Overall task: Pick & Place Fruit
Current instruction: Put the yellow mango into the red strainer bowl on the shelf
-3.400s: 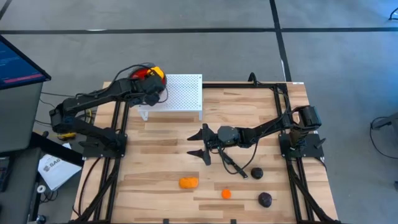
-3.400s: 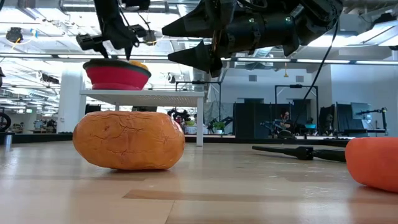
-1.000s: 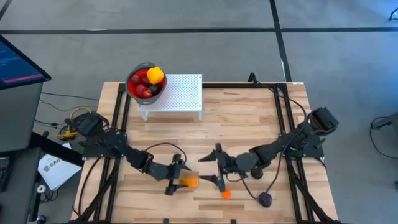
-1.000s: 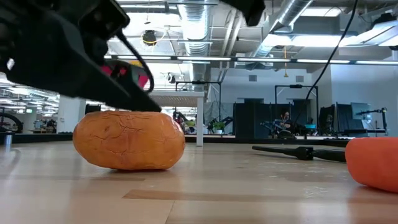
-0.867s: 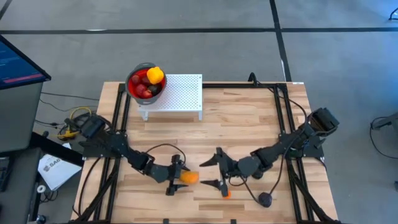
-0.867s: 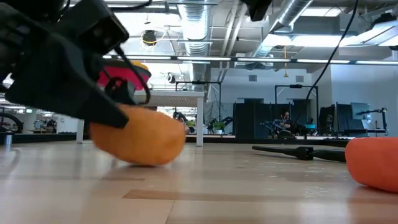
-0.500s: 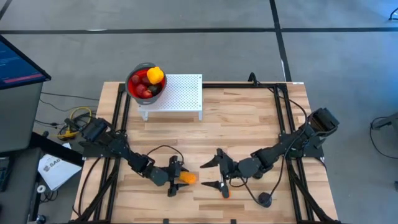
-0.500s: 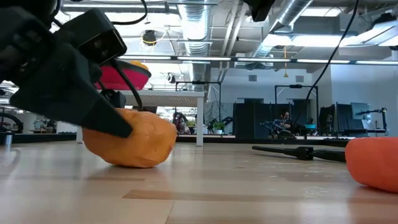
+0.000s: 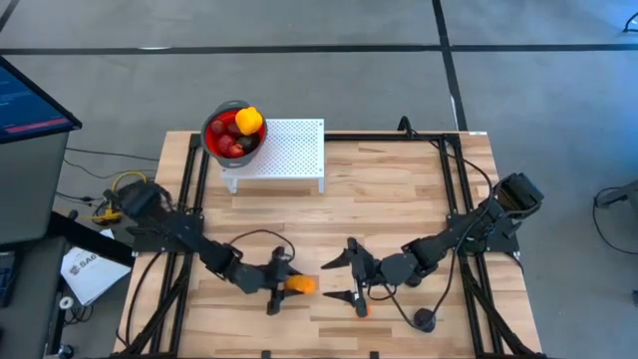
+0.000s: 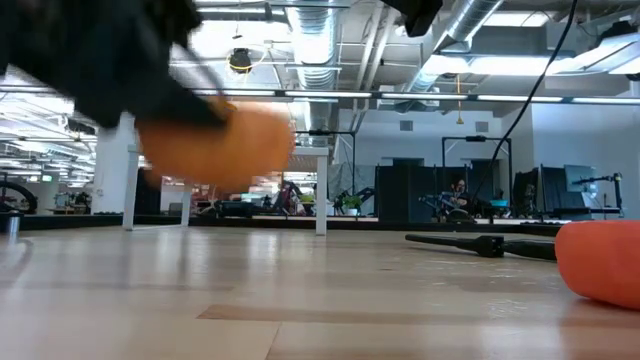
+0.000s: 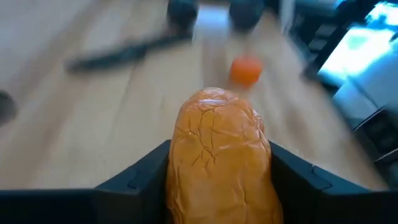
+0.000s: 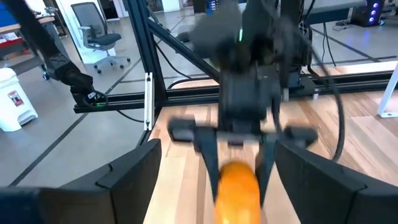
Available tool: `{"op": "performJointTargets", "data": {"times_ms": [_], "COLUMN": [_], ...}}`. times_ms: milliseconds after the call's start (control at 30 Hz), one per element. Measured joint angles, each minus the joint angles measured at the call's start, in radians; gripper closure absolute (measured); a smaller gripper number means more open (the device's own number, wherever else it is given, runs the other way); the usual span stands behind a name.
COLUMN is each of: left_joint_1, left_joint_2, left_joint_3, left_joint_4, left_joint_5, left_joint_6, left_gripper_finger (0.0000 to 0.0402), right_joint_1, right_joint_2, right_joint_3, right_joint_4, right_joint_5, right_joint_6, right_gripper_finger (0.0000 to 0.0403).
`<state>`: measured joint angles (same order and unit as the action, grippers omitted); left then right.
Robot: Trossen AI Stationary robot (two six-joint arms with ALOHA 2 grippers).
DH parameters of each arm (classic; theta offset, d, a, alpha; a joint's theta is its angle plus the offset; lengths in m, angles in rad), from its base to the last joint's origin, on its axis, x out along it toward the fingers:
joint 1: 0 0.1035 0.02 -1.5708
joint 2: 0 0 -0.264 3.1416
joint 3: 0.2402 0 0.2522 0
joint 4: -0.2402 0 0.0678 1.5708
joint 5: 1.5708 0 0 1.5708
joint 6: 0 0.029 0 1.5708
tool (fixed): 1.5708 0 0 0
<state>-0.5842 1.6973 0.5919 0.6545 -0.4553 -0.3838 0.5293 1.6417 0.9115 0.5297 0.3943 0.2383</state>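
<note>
An oblong orange fruit with a crackled skin (image 9: 298, 284) sits between the fingers of my left gripper (image 9: 288, 284), near the table's near edge. It hangs clear of the wood in the low view (image 10: 215, 145). My right gripper (image 9: 335, 280) is open just to its right, fingers pointing at it. A small round orange fruit (image 9: 362, 310) lies on the table by its near finger. A dark fruit (image 9: 426, 319) rests farther right. The red colander (image 9: 232, 130), holding red and yellow fruit, stands on a white perforated stand (image 9: 289, 155). My left gripper pinches the orange fruit between its two fingers (image 11: 140, 171), one on each long side (image 11: 180, 155). The fingers come level from the table's left and lie along the fruit. The fruit is lifted clear of the table and lies about level.
A slim black knife (image 10: 480, 243) lies on the table toward the right, beside two dark fruits seen in the left wrist view (image 11: 182, 9). The right arm's cable loops near the dark fruit. Black frame rails run along both table sides. Bare wood lies between the stand and the grippers.
My left gripper shut on the orange fruit, nudged it slightly toward the table's left, then raised it off the wood. My right gripper shifted a little toward the near edge, then stayed open and still.
</note>
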Motion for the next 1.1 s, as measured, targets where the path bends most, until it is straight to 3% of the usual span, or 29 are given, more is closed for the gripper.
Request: {"op": "performJointTargets", "data": {"times_ms": [133,300,467,600,800,1000,1100], "left_joint_1": [-0.006,-0.014,0.034,0.156,0.467,0.83,1.002], "left_joint_2": [-0.211,-0.526,-0.78,-0.91,-0.996,-0.968,-0.929], "left_joint_3": [0.0,0.028,0.131,0.201,0.235,0.235,0.235], "left_joint_4": [-0.072,-0.296,-0.642,-0.808,-1.032,-1.133,-1.147], "left_joint_5": [-0.04,-0.265,-0.519,-0.625,-0.606,-0.31,-0.236], "left_joint_6": [0.156,0.359,0.405,0.403,0.403,0.402,0.407], "left_gripper_finger": [0.0182,0.0183,0.0186,0.0186,0.0187,0.0187,0.0187], "right_joint_1": [-0.011,-0.032,-0.067,-0.11,-0.172,-0.233,-0.266], "right_joint_2": [0.0,0.0,0.0,0.0,0.0,0.0,0.0], "right_joint_3": [0.0,0.0,0.0,0.0,0.0,0.0,0.0], "right_joint_4": [0.0,0.001,0.002,0.002,0.002,0.002,0.002], "right_joint_5": [0.0,0.0,0.0,0.0,0.0,0.0,0.0], "right_joint_6": [-0.013,-0.013,-0.013,-0.015,-0.059,-0.117,-0.118], "right_gripper_finger": [0.0097,0.0097,0.0097,0.0097,0.0097,0.0097,0.0097]}}
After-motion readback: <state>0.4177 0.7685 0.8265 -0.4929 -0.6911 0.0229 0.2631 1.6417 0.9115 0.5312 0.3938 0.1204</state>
